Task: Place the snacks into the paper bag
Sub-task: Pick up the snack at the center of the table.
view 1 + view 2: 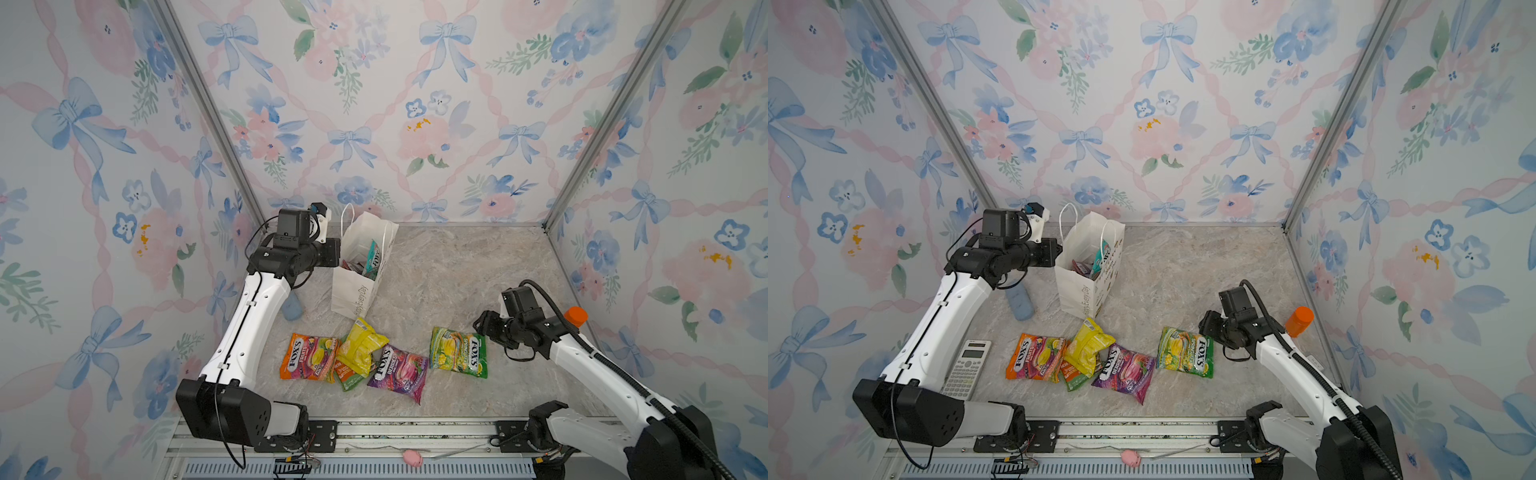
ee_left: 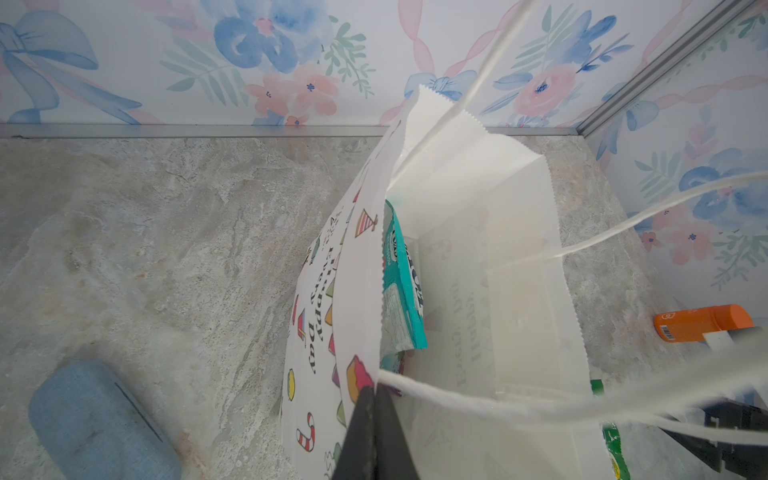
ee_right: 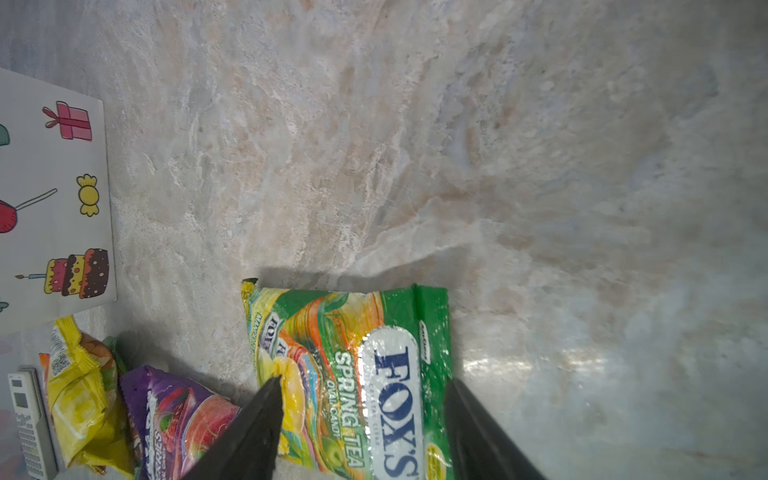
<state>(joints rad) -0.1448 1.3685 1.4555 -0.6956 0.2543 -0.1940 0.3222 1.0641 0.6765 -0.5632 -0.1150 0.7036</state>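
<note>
Right claw (image 3: 363, 379): jaws apart, above and beside one end of green pkt (image 3: 353, 332), not yet straddling it, contact unclear, not yet closed. Left claw (image 2: 374, 388): jaws together, clamped on rim of paper bag (image 2: 519, 291). Bag upright, mouth open, well apart from right claw, across table.

Handling, as judged: green pkt light, glossy film, slippery, soft w/ loose candy inside, so prob. sagging & shifting once lifted. Best hold: across narrow width, pinching film + contents, or on crimped end seam for surer bite. Not on flat slick face alone. Moderate squeeze enough. Bag paper thin, easily tipped, so worth keeping left claw's hold during drop.

Count:
- Snacks on table, 5: green pkt below right claw. Beyond it, toward left claw's side: purple pkt (image 1: 399, 370), yellow pkt (image 1: 359, 345), small green-orange pkt (image 1: 349, 378) under yellow one, orange pkt (image 1: 309, 357).
- In bag: teal pkt (image 2: 405, 282) just ahead of left claw, plus at least 1 darker below. Exact no. hidden.
- Paper bag: 1.
- Non-task: orange-capped bottle (image 1: 575, 316) behind right claw, calculator (image 1: 967, 368), blue case (image 1: 1019, 303) below left claw, 1 each.
</note>
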